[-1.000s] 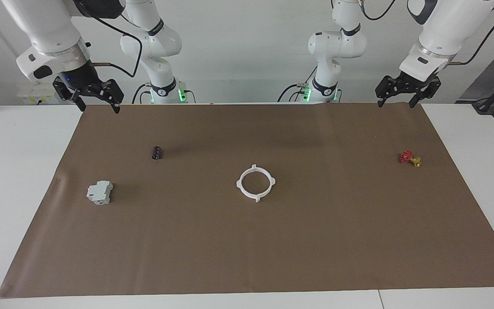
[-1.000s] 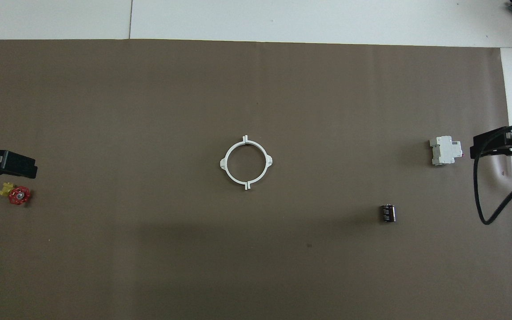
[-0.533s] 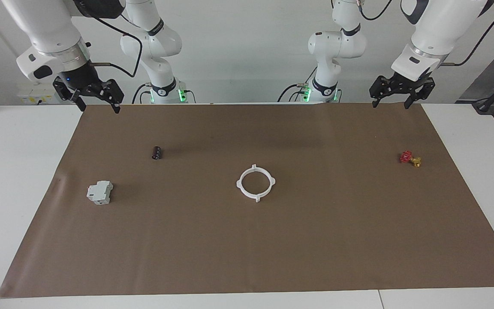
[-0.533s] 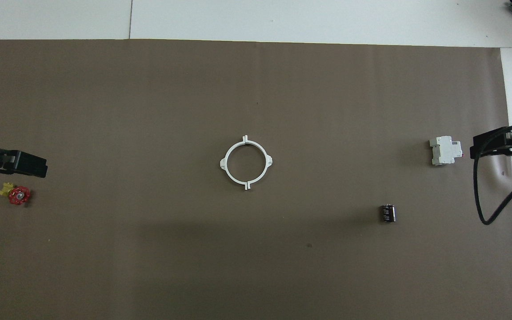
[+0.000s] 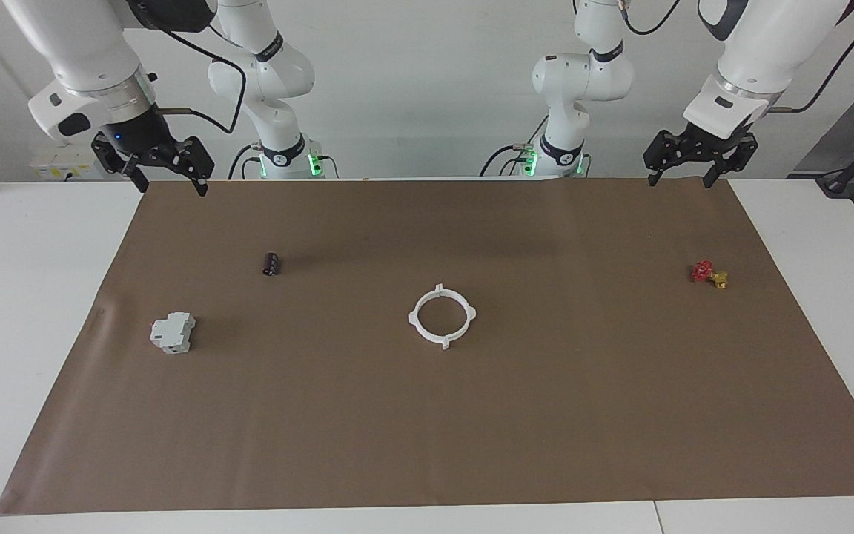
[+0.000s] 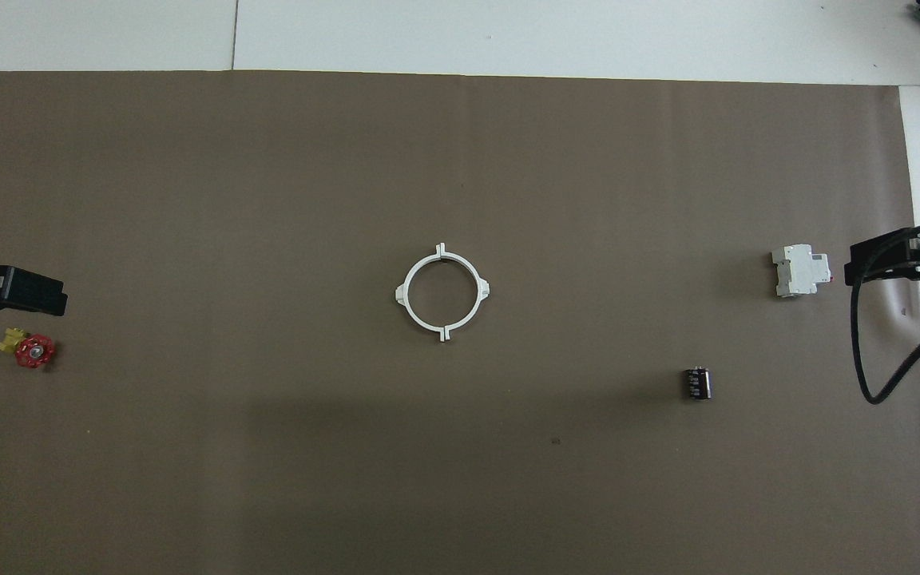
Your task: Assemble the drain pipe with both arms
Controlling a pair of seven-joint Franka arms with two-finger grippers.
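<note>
Both sets of jaws stand wide apart with nothing between them: the right gripper (image 5: 167, 174) hangs near the short edge of the brown mat (image 5: 427, 415) at the right arm's end, and the left gripper (image 5: 690, 167) hangs near the opposite short edge at the left arm's end, each well apart from the drain pipe (image 5: 442, 315). That parked, raised pose reads as arms that have let go and pulled clear, since the drain pipe lies flat near the middle of the mat as one closed white ring with four small tabs, so the two halves appear already joined and the task looks finished or all but finished. Taking the ring as landmark and going from the robots outward: the small dark cylinder (image 5: 270, 263) lies nearer to the robots than the ring, toward the right arm's end; the red and gold valve (image 5: 709, 274) lies somewhat nearer to the robots too, well off toward the left arm's end; the grey-white boxy block (image 5: 173, 332) sits slightly farther from the robots than the ring, toward the right arm's end. These three lie well apart from the ring, probably as clutter rather than parts. White worktop (image 5: 34, 297) shows around the mat.
</note>
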